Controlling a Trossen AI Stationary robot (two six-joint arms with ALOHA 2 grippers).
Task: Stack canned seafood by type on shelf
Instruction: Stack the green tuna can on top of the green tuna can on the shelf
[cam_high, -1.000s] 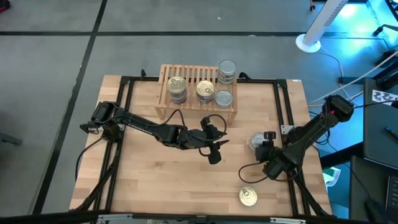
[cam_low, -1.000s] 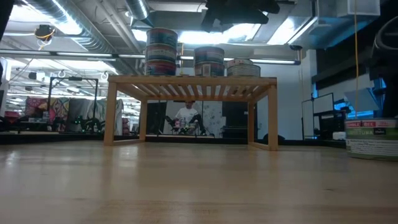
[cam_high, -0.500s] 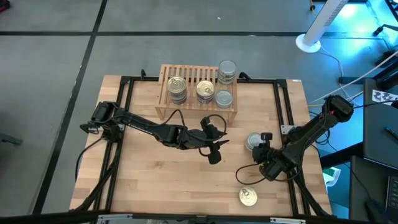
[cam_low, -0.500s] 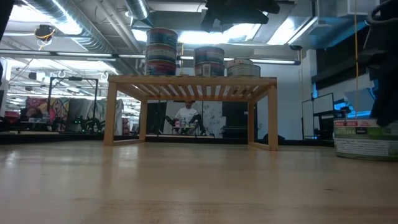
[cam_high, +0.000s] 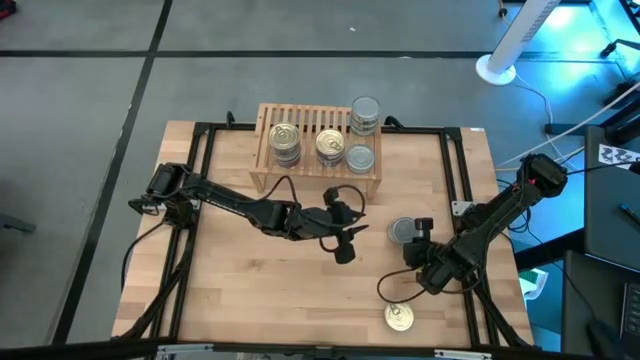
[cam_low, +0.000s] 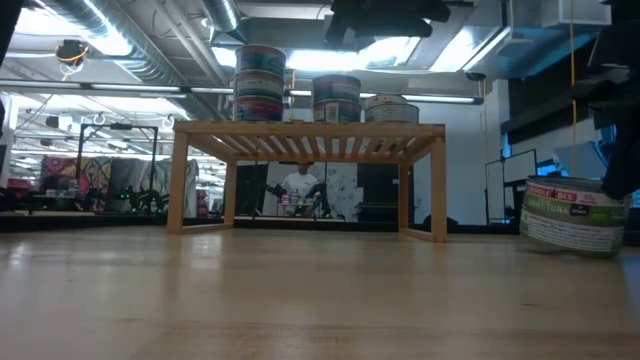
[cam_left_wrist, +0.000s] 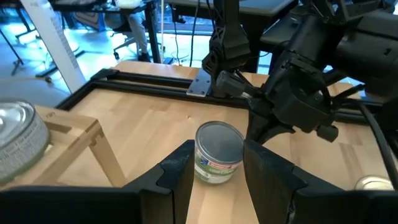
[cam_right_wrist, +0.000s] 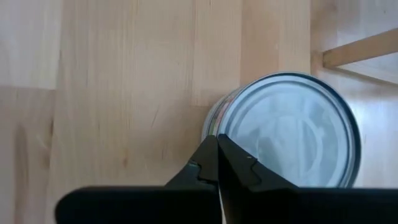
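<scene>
Because its fingers were pressed together, the right gripper (cam_high: 418, 240) only nudged the silver-lidded can (cam_high: 402, 231) shelfward (cam_high: 317, 145) near the table's right edge — left gripper (cam_high: 345, 240) waited mid-table, fingers parted.

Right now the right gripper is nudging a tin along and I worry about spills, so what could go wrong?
The right gripper, fingers shut, only pushes the silver-lidded round tin without gripping it, so the tin could slip aside or tip. The idle left gripper hovers nearby, well above its path. The low light-wood slatted shelf already bears stacked tins, which a bump might topple.
</scene>
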